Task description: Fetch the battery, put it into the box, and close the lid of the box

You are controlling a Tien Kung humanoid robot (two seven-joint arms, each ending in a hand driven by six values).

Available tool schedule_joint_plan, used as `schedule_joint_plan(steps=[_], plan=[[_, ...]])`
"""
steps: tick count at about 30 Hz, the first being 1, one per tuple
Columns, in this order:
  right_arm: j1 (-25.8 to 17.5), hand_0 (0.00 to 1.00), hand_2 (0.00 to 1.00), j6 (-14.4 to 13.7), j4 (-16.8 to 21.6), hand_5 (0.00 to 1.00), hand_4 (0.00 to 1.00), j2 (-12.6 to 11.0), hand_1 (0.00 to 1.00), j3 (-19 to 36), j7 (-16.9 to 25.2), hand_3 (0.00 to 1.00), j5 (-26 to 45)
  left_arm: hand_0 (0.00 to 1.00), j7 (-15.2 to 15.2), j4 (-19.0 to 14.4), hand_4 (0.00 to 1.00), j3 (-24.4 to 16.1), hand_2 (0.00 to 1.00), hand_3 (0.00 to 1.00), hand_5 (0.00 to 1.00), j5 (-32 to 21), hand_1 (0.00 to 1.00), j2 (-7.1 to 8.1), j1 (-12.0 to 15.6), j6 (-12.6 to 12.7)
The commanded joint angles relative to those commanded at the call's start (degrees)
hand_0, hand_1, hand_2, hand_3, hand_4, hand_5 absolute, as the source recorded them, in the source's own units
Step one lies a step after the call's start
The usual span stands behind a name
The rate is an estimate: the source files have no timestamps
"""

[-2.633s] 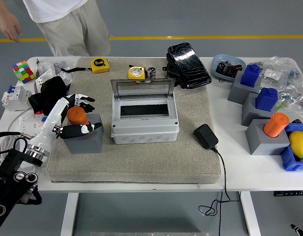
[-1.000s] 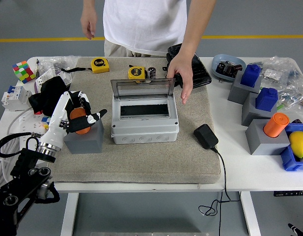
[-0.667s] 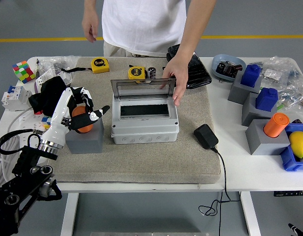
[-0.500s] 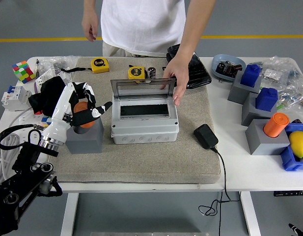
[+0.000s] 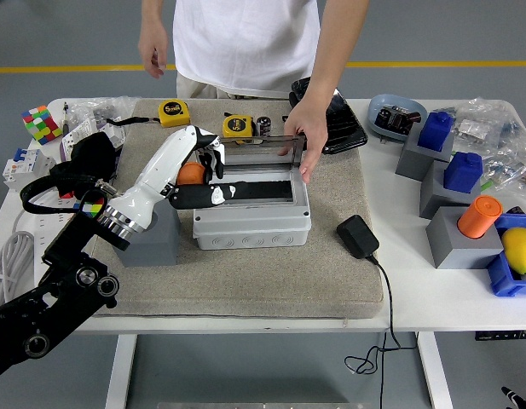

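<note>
Orange battery (image 5: 191,173) gripped in left robot hand (image 5: 199,175), held over left edge of open grey box (image 5: 251,204); opening lies just right of it. Person's hand (image 5: 301,136) holds lid (image 5: 250,152) upright. Right hand's tip just visible at bottom right.

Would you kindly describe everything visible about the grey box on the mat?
The grey box looks like a plastic enclosure with round knockouts along its front wall. It sits level on the beige mat, its clear lid raised at the back, showing a dark interior. A person's hand holds the lid's right corner; the left hand, gripping the orange battery, hovers over its left edge.
</note>
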Motion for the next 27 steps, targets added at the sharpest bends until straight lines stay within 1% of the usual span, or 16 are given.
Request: schedule_joint_plan(steps=[1,3,4,9,10,13,15,16,21,27], plan=[[0.0,0.662,0.605,0.0,0.0,0.457,0.954,0.0,0.619,0.0,0.0,0.551,0.0,0.045,0.8,0.2,0.868,0.8,0.125,0.183,0.002,1.4,0.013,-0.05,-0.7,-0.1],[0.1,0.662,0.605,-0.1,0.0,0.457,0.954,0.0,0.619,0.0,0.1,0.551,0.0,0.045,3.1,0.9,0.868,3.2,0.125,0.183,0.002,4.3,0.013,-0.33,-2.9,-0.5],[0.1,0.663,0.605,-0.1,0.0,0.457,0.954,0.0,0.619,-0.1,0.1,0.55,0.1,0.043,3.8,1.2,0.879,4.1,0.126,0.185,0.002,4.9,0.012,-0.45,-3.6,-0.6],[0.0,0.663,0.605,-0.1,0.0,0.457,0.954,0.1,0.619,-0.4,0.1,0.55,0.3,0.043,6.8,2.7,0.879,8.3,0.126,0.185,0.002,6.2,0.012,-1.51,-7.4,-1.2],[0.0,0.663,0.604,-0.1,0.0,0.457,0.953,0.1,0.618,-0.4,0.1,0.55,0.3,0.044,7.2,3.1,0.944,9.0,0.127,0.188,0.002,6.2,0.011,-1.78,-8.0,-1.3],[0.0,0.663,0.604,-0.1,0.0,0.457,0.953,0.2,0.618,-0.5,0.1,0.55,0.4,0.044,8.1,4.5,0.944,10.7,0.127,0.188,0.002,6.6,0.011,-2.55,-9.8,-1.5],[0.0,0.663,0.604,-0.1,0.0,0.457,0.953,0.2,0.618,-0.6,0.2,0.55,0.4,0.044,8.5,5.4,0.944,11.7,0.127,0.188,0.002,6.7,0.011,-3.0,-10.6,-1.4],[0.0,0.663,0.604,-0.1,0.0,0.457,0.952,0.2,0.618,-0.7,0.2,0.55,0.4,0.044,8.6,6.0,0.998,12.3,0.128,0.191,0.002,7.0,0.011,-3.3,-11.2,-1.3],[0.0,0.663,0.604,-0.1,0.0,0.457,0.952,0.2,0.618,-0.9,0.2,0.55,0.6,0.044,8.6,9.1,0.998,15.0,0.128,0.191,0.002,6.7,0.011,-4.79,-13.3,-0.3],[0.0,0.663,0.604,-0.1,0.0,0.457,0.952,0.2,0.618,-1.1,0.2,0.55,0.7,0.05,8.0,12.5,0.998,16.7,0.134,0.198,0.002,6.5,0.019,-6.4,-14.5,1.3]])
